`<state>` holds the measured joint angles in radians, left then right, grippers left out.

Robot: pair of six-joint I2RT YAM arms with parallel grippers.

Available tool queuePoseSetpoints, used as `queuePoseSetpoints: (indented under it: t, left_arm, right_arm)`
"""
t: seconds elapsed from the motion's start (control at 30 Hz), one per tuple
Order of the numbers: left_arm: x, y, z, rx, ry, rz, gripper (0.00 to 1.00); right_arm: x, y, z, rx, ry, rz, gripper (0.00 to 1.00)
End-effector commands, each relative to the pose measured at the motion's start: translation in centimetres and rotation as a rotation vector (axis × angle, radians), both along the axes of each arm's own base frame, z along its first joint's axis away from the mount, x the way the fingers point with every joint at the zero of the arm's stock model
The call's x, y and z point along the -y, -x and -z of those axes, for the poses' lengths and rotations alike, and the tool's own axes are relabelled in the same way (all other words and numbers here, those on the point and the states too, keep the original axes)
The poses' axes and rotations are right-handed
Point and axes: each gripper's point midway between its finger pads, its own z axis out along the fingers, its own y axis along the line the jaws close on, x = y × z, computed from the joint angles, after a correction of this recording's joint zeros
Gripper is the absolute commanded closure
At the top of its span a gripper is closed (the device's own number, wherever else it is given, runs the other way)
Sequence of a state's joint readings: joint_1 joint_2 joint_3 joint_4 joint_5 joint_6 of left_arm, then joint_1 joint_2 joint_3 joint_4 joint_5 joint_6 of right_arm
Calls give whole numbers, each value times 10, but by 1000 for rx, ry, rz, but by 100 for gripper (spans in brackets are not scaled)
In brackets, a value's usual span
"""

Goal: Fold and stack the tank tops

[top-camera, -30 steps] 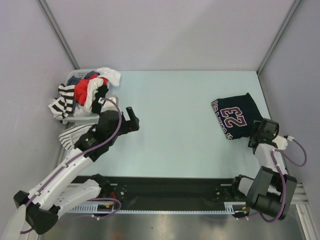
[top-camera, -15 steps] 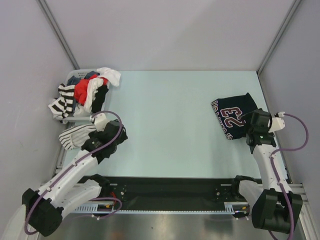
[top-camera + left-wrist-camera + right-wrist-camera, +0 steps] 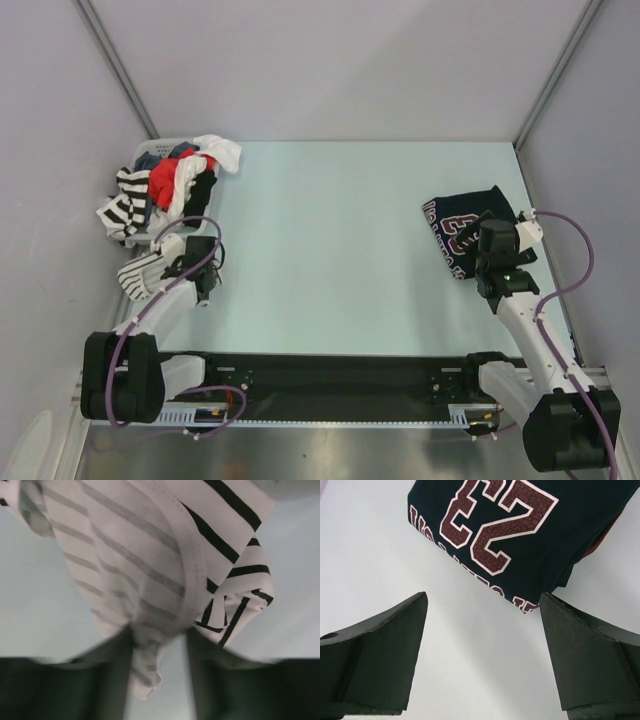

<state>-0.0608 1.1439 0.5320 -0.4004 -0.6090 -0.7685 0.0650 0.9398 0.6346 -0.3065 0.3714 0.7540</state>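
Note:
The white striped tank top (image 3: pixel 140 272) lies crumpled at the table's left edge, just in front of the basket. My left gripper (image 3: pixel 192 272) is down on it. In the left wrist view a bunched fold of the striped tank top (image 3: pixel 150 580) sits pinched between the narrowed fingers (image 3: pixel 112 670) of my left gripper (image 3: pixel 160 670). The navy jersey with the maroon "23" (image 3: pixel 462 228) lies folded at the right. My right gripper (image 3: pixel 488 250) hovers over its near edge. In the right wrist view the right gripper (image 3: pixel 482 650) stands wide open over bare table, the jersey (image 3: pixel 520 530) just beyond.
A white basket (image 3: pixel 165 238) heaped with mixed clothes (image 3: pixel 175 180) stands at the far left corner. Grey walls close in the table on the left, the right and the back. A black rail (image 3: pixel 340 385) runs along the near edge.
My left arm pulled back to the near left, came down on the striped top and closed its jaws on the cloth. My right arm swung inward over the jersey's near edge.

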Motion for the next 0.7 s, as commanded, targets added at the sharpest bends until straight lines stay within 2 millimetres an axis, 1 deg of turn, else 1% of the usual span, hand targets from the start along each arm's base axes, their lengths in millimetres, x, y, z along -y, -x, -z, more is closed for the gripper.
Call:
queuePoseSetpoints:
  t: [0.0,0.03,0.13,0.17,0.23,0.27,0.3,0.33,0.37,0.4,0.43,0.47,0.5,0.53,0.57,0.6,0.63,0.67]
  left_arm:
    - [4,-26,-19,84,16,41,74]
    - [8,-27,-19,96,35,55,99]
    - [23,-34,-37,176,94,135,100]
    - [47,-46,-55,272,182,245,100]
    - [85,-56,-79,389,320,394,100]
    - [114,-61,-100,468,426,498,100]
    - [144,-59,-117,498,488,583,100]
    - [165,-59,-133,514,536,627,100]
    - [184,-65,-172,563,529,676,100]
    - [234,-54,-181,514,567,814,100]
    - [252,-56,-196,513,542,862,100]
    - [276,-58,-254,592,559,937,100]
    - [308,-45,-279,600,603,1048,100]
    - [331,-52,-285,570,619,1106,100]
    - [344,-50,-353,691,652,1168,100]
    - [356,-48,-378,717,680,1217,100]
    - [369,-51,-394,724,701,1266,100]
    - [363,-43,-455,839,698,1294,100]
  right_arm:
    - [9,-1,-16,75,44,38,3]
    - [9,0,-16,84,44,40,3]
    - [10,2,-15,93,46,41,3]
    - [9,1,-16,101,44,40,3]
    - [8,0,-14,103,44,33,3]
    - [6,1,-10,94,43,29,4]
    - [6,1,-8,93,43,31,4]
    - [7,1,-8,95,45,33,4]
    - [7,2,-3,86,47,33,4]
    - [6,2,-3,88,48,33,4]
    - [7,2,-2,91,47,35,4]
    - [6,1,-1,93,50,31,4]
    - [6,2,0,89,54,31,4]
    - [6,1,-1,90,57,28,4]
    - [5,1,-1,92,62,25,4]
    - [4,1,0,90,65,17,4]
    - [3,1,-1,93,69,11,4]
    - [1,0,-1,95,71,0,4]
